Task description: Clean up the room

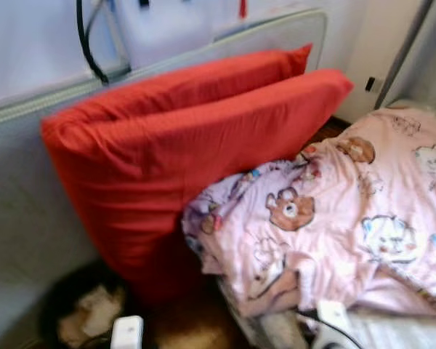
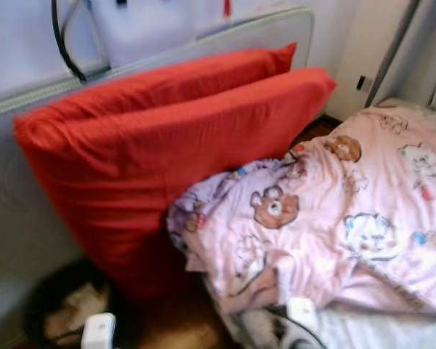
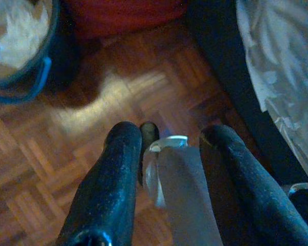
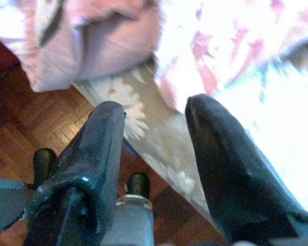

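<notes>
Parquet floor [image 3: 159, 87] and a grey headboard [image 1: 29, 211] frame the corner of the bedroom we face as the clean-up goes on. At far left, low beside the headboard, we see a dark bin [image 1: 76, 309] with pale crumpled paper in it; the left wrist view shows the same bin [image 3: 20, 77] with a blue rim, near the foot of the cushion. Our left gripper [image 3: 167, 138] hangs over bare floor, its two fingers apart with nothing between them. Next comes one big red folded cushion, standing on edge and leaning back on the headboard, its lower end down in the gap by the bed. To their right a pink duvet [image 1: 349, 218] with cartoon animals lies bunched, its edge spilling over the side of the mattress [image 4: 143, 123]. Our right gripper [image 4: 154, 110] hovers just off that edge, fingers spread wide and holding nothing. We judge that we are between jobs, sizing up the bed: neither cushion nor duvet is in hand. The likely next move is to take the cushion or straighten the duvet, and either calls for us to bend closer and raise an arm, since both grippers sit low. The cushion looks too bulky for one gripper, so we would want both.
</notes>
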Tool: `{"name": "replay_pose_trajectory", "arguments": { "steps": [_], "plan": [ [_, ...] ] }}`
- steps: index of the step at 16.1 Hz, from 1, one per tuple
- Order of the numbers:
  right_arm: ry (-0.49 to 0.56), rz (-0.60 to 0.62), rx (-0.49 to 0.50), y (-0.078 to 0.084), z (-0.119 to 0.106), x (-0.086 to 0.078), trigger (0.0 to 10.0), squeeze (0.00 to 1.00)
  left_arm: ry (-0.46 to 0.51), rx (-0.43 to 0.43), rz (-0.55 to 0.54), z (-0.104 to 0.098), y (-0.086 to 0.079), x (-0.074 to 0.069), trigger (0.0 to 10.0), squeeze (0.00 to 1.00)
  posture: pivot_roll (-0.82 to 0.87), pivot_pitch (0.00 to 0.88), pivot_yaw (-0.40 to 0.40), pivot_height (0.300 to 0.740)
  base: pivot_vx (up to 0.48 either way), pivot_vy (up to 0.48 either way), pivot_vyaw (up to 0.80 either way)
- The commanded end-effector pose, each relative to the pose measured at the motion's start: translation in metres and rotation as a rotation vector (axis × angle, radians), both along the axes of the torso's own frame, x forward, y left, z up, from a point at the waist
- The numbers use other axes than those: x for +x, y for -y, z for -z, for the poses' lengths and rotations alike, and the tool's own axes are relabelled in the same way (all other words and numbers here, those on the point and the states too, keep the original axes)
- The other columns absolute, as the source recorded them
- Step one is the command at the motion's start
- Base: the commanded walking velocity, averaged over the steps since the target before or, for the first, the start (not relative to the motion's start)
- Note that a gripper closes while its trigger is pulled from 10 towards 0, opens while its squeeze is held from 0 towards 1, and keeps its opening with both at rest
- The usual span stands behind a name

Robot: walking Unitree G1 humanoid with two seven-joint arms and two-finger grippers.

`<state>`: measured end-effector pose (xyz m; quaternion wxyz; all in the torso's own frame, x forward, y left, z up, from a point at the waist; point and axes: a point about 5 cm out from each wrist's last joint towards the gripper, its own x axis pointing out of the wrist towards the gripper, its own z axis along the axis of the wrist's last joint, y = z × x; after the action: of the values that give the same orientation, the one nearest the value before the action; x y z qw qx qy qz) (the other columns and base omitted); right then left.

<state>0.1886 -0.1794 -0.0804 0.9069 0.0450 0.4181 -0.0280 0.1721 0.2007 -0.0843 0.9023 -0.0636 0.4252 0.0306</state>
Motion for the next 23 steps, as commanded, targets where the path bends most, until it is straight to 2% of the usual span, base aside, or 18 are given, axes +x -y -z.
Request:
{"name": "replay_pose_trajectory", "arguments": {
  "steps": [1, 4, 7, 8, 9, 12, 13, 14, 18, 19, 23],
  "plan": [
    [-0.001, 0.012, 0.019, -0.004, 0.001, -0.001, 10.0, 0.00, -0.016, 0.010, -0.011, 0.003, -0.004, -0.007, 10.0, 0.00, 0.03, 0.067, 0.014, 0.740, 0.000, 0.000, 0.00],
    [0.030, 0.023, 0.027, -0.006, -0.002, 0.005, 10.0, 0.00, 0.022, 0.012, -0.026, 0.001, -0.005, -0.006, 10.0, 0.00, 0.04, 0.069, 0.015, 0.740, 0.000, 0.000, 0.00],
    [0.097, 0.020, 0.035, -0.006, -0.010, 0.018, 10.0, 0.00, 0.083, 0.025, -0.055, -0.003, -0.006, -0.003, 10.0, 0.00, 0.04, 0.069, 0.012, 0.740, 0.000, 0.000, 0.00],
    [0.127, 0.020, 0.031, -0.005, -0.014, 0.023, 10.0, 0.00, 0.249, 0.048, -0.050, -0.026, -0.017, 0.031, 10.0, 0.00, 0.04, 0.069, 0.011, 0.740, 0.000, 0.000, 0.00],
    [0.160, 0.029, 0.031, -0.004, -0.018, 0.028, 10.0, 0.00, 0.363, 0.063, -0.050, -0.043, -0.024, 0.051, 10.0, 0.00, 0.04, 0.069, 0.010, 0.740, 0.000, 0.000, 0.00],
    [0.263, 0.047, 0.041, 0.000, -0.030, 0.042, 10.0, 0.00, 0.538, 0.088, -0.057, -0.067, -0.030, 0.067, 10.0, 0.00, 0.04, 0.069, 0.007, 0.740, 0.000, 0.000, 0.00],
    [0.307, 0.050, 0.049, 0.001, -0.036, 0.048, 10.0, 0.00, 0.620, 0.107, -0.062, -0.081, -0.032, 0.075, 10.0, 0.00, 0.04, 0.068, 0.004, 0.740, 0.000, 0.000, 0.00],
    [0.311, 0.050, 0.050, 0.001, -0.036, 0.049, 10.0, 0.00, 0.628, 0.109, -0.063, -0.082, -0.032, 0.076, 10.0, 0.00, 0.04, 0.068, 0.004, 0.740, 0.000, 0.000, 0.00],
    [0.462, 0.036, 0.036, 0.003, -0.058, 0.070, 10.0, 0.00, 0.772, 0.122, -0.025, -0.108, -0.024, 0.092, 10.0, 0.00, 0.04, 0.062, -0.007, 0.740, 0.000, 0.000, 0.00],
    [0.559, 0.061, 0.030, 0.006, -0.071, 0.078, 10.0, 0.00, 0.824, 0.103, 0.021, -0.118, -0.015, 0.091, 10.0, 0.00, 0.04, 0.063, -0.013, 0.740, 0.000, 0.000, 0.00],
    [0.657, 0.056, 0.002, 0.006, -0.081, 0.079, 10.0, 0.00, 0.849, 0.111, 0.095, -0.124, -0.006, 0.084, 10.0, 0.00, 0.04, 0.068, -0.023, 0.740, 0.000, 0.000, 0.00]
  ]
}}
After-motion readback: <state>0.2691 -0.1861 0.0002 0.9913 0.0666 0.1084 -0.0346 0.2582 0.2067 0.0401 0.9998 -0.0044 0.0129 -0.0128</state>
